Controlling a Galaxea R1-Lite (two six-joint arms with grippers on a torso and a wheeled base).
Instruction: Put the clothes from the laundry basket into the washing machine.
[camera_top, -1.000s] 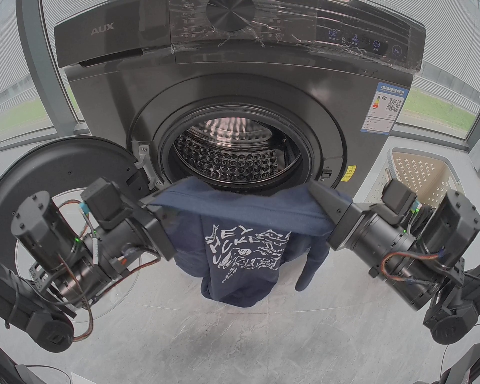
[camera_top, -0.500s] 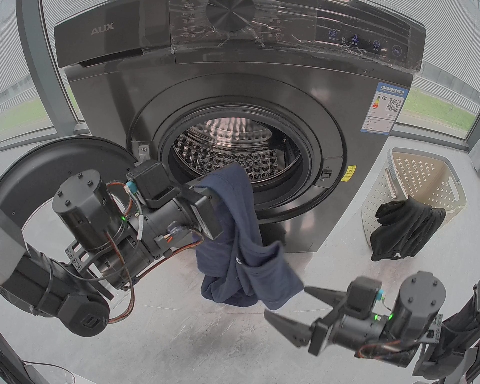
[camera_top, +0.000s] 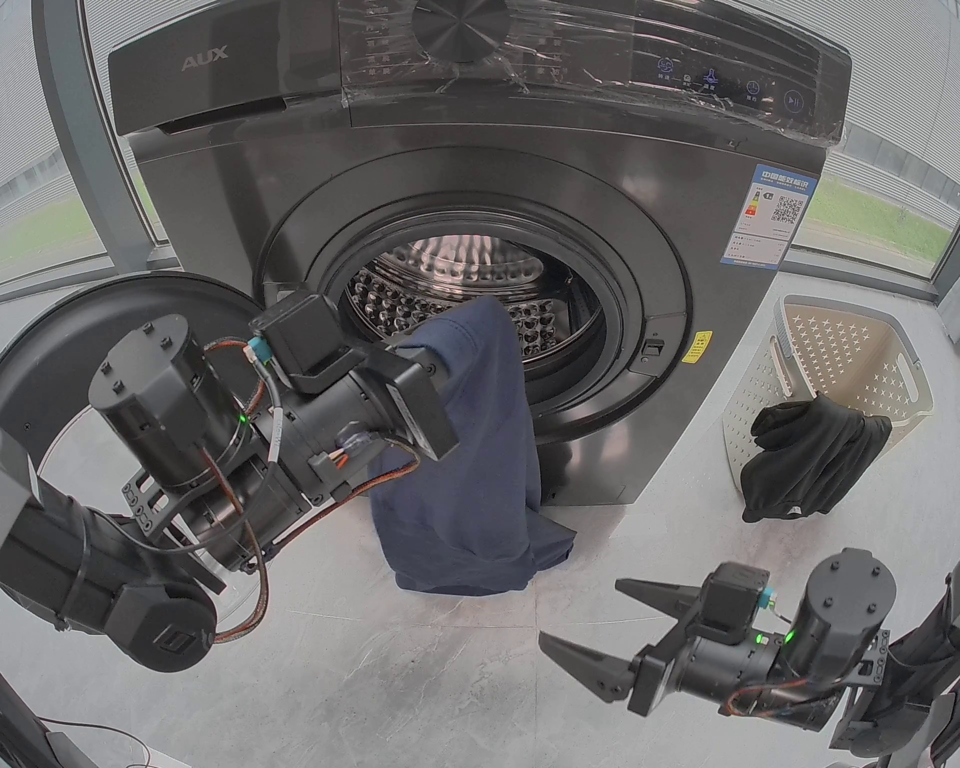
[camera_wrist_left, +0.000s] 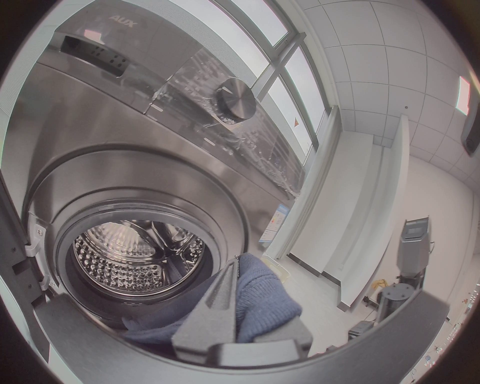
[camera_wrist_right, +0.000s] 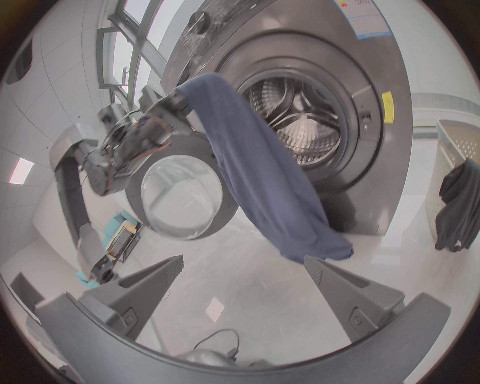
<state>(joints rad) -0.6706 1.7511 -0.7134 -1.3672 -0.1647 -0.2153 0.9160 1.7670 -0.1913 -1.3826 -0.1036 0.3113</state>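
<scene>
A navy blue shirt (camera_top: 480, 450) hangs from my left gripper (camera_top: 432, 352), which is shut on its top edge just in front of the washing machine's open drum (camera_top: 460, 290). Its lower end hangs above the floor below the drum. In the left wrist view the gripper (camera_wrist_left: 240, 272) pinches the blue cloth (camera_wrist_left: 265, 300) at the drum's rim. My right gripper (camera_top: 595, 630) stands open and empty, low over the floor, to the right of the shirt (camera_wrist_right: 260, 175). A black garment (camera_top: 810, 455) drapes over the rim of the laundry basket (camera_top: 850, 350).
The round washing machine door (camera_top: 100, 330) stands swung open on the left, behind my left arm. The beige basket (camera_wrist_right: 452, 150) stands against the machine's right side. Bare grey floor (camera_top: 400, 680) lies in front.
One second ago both grippers held the shirt spread out. The right one let go and dropped low to the right. The left has lifted the shirt closer to the drum.
</scene>
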